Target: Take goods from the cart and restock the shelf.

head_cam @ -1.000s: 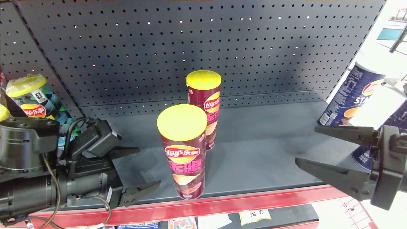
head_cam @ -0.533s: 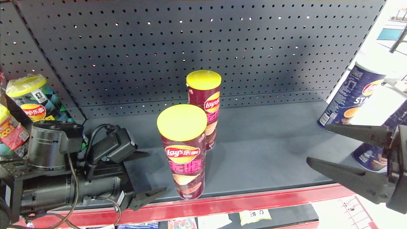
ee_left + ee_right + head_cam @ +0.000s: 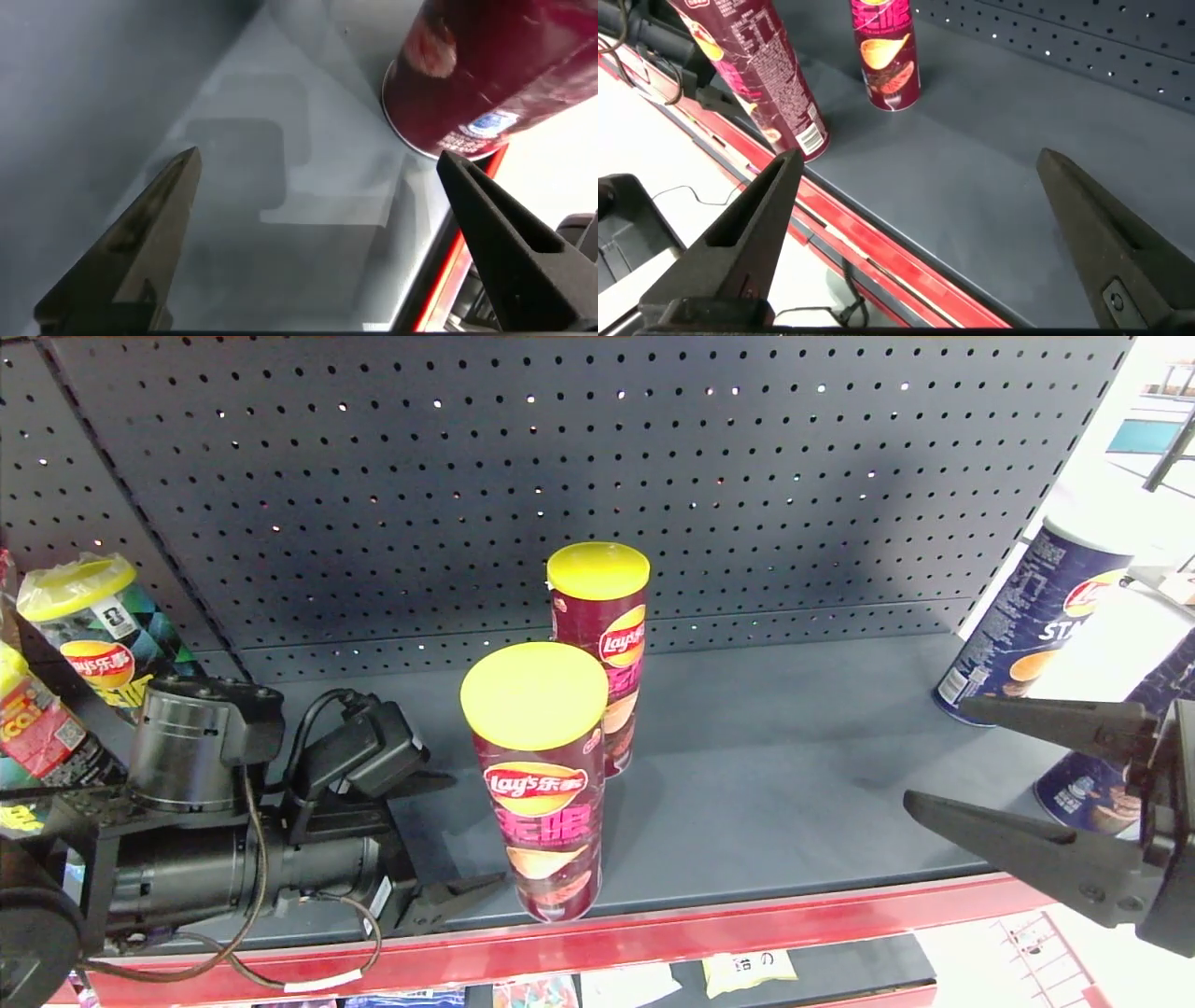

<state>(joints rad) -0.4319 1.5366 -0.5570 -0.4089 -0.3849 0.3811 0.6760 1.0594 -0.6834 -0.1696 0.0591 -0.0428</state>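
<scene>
Item: maroon cardboard crisp tube with yellow plastic lid point(image 3: 537, 784).
Position: on dark grey metal shelf point(image 3: 794, 784), just beyond left claw point(image 3: 471, 831) tips.
Attitude: upright, long axis vertical, lid up.
Left claw: wide, empty.
Right claw point(image 3: 938, 753): wide, empty, well apart from the tube.
Hazard: the left claw's lower finger is possibly touching the tube's base. A sideways nudge would likely topple the tube off the shelf's front edge.

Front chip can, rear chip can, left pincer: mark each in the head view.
front chip can point(image 3: 546, 821), head view, on its label.
rear chip can point(image 3: 598, 569), head view, on its yellow lid.
left pincer point(image 3: 478, 831), head view, midway between fingertips.
</scene>
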